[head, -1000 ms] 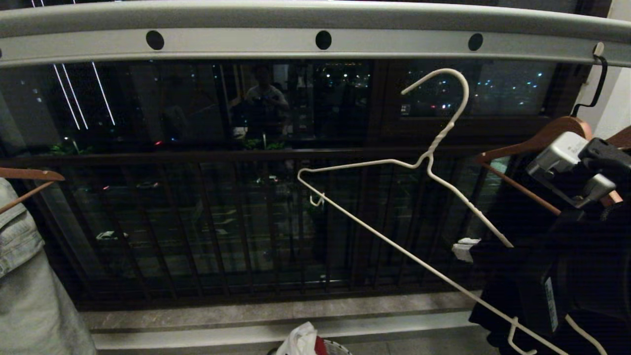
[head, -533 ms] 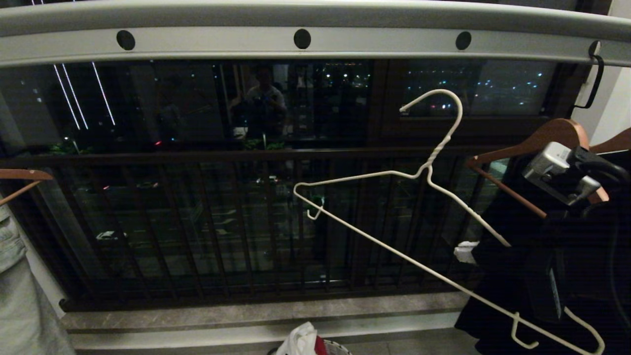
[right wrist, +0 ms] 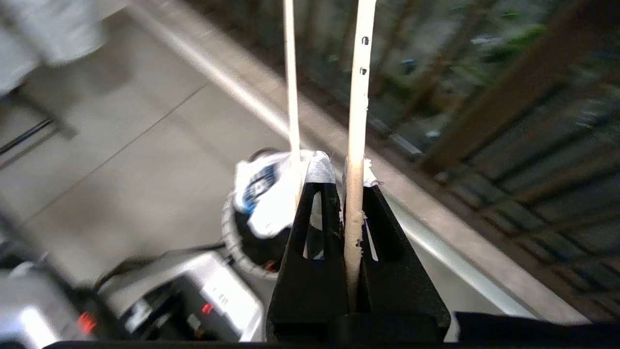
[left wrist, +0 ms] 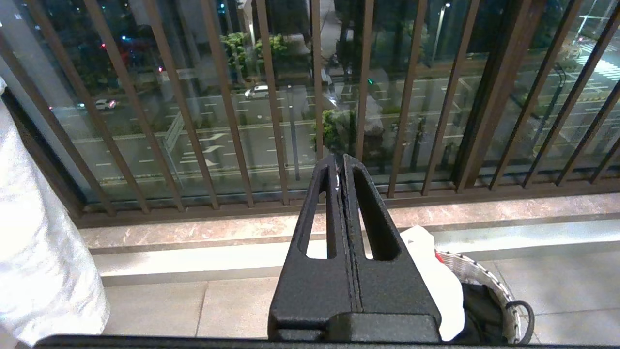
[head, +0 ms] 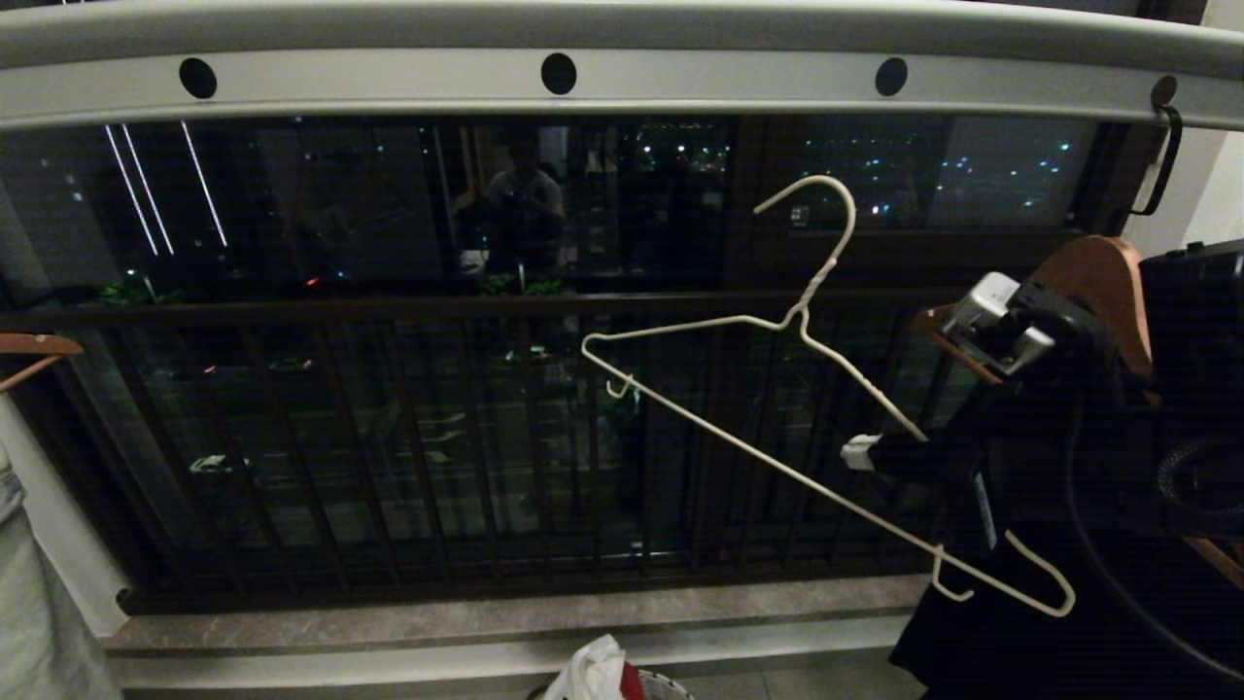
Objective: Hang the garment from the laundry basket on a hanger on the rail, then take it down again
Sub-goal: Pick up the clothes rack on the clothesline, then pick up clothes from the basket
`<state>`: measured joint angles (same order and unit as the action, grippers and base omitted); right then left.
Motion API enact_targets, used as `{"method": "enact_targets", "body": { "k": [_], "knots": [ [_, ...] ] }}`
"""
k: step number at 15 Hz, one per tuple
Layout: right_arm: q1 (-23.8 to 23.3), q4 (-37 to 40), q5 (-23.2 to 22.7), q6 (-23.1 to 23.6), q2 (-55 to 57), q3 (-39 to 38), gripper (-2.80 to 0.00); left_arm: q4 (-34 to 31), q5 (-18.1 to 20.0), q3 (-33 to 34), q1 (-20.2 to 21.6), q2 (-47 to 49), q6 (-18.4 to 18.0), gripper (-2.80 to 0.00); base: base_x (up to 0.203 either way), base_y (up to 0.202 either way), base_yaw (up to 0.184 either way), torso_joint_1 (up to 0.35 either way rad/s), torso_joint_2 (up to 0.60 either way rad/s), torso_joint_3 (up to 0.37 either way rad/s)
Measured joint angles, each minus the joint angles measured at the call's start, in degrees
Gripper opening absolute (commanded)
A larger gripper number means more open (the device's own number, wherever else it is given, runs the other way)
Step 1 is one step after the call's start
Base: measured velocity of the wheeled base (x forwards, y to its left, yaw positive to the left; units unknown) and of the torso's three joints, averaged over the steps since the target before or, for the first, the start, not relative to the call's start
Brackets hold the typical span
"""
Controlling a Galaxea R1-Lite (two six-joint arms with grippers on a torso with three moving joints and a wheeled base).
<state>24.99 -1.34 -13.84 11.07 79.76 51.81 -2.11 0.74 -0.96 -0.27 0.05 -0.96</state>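
The right gripper (right wrist: pixel 346 179) pinches one sloping arm of the cream wire hanger (head: pixel 777 326) between its fingertips, holding it tilted in open air below the rail (head: pixel 622 73), the hook (head: pixel 821 199) free of the bar and pointing up toward it. The left gripper (left wrist: pixel 343 167) sits with its fingers pressed together, well above the floor and aimed at the balcony bars (left wrist: pixel 271 97). The white T-shirt (left wrist: pixel 431 276) lies bunched in the laundry basket (left wrist: pixel 489 286) on the pale tiled floor (left wrist: pixel 232 310), just inside a stone sill (head: pixel 505 617). Brown wooden hangers (head: pixel 1098 277) carrying a black garment (head: pixel 1001 583) crowd the rail's right end, close behind the gripper arm; another wooden hanger (head: pixel 34 345) with a pale garment (head: pixel 44 632) hangs at the far left. Between them the rail runs bare, its round holes (head: pixel 558 73) evenly spaced, night-lit glass (head: pixel 389 194) behind.
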Motion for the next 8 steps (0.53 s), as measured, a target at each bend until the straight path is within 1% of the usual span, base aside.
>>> {"method": "enact_targets", "body": {
  "k": [4, 5, 8],
  "knots": [
    [-0.2, 0.0, -5.6, 1.3, 1.3, -2.0, -2.80, 0.0, 0.0, 0.0, 0.0, 0.0, 0.0, -2.80, 0.000, 0.000, 0.000, 0.000, 0.00, 0.000],
    [-0.2, 0.0, -7.2, 2.3, 1.5, -2.6, -2.80, 0.0, 0.0, 0.0, 0.0, 0.0, 0.0, -2.80, 0.000, 0.000, 0.000, 0.000, 0.00, 0.000],
    [-0.1, -0.1, -11.6, 7.2, 1.6, -4.8, -2.80, 0.0, 0.0, 0.0, 0.0, 0.0, 0.0, -2.80, 0.000, 0.000, 0.000, 0.000, 0.00, 0.000]
  ]
}}
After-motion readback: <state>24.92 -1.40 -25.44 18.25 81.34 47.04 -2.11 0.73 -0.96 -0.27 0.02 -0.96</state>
